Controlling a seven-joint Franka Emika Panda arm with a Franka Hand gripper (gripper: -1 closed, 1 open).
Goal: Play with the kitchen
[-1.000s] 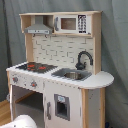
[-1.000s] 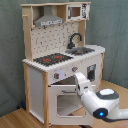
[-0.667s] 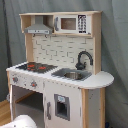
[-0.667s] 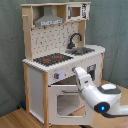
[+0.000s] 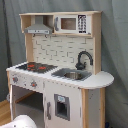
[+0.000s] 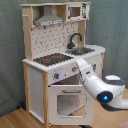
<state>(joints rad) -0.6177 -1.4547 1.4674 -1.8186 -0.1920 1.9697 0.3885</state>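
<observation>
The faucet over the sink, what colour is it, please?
Black; the faucet shows best in the first exterior view.

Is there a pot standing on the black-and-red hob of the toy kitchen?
No. In the first exterior view the black-and-red hob is bare, with only its red rings showing.

You see the kitchen (image 5: 57, 70) standing upright, its black faucet (image 5: 83, 59) arching over the grey sink (image 5: 74, 75), the black-red hob (image 5: 35, 66) beside it, while a white arm part (image 5: 20, 122) shows at bottom, fingers hidden.
</observation>
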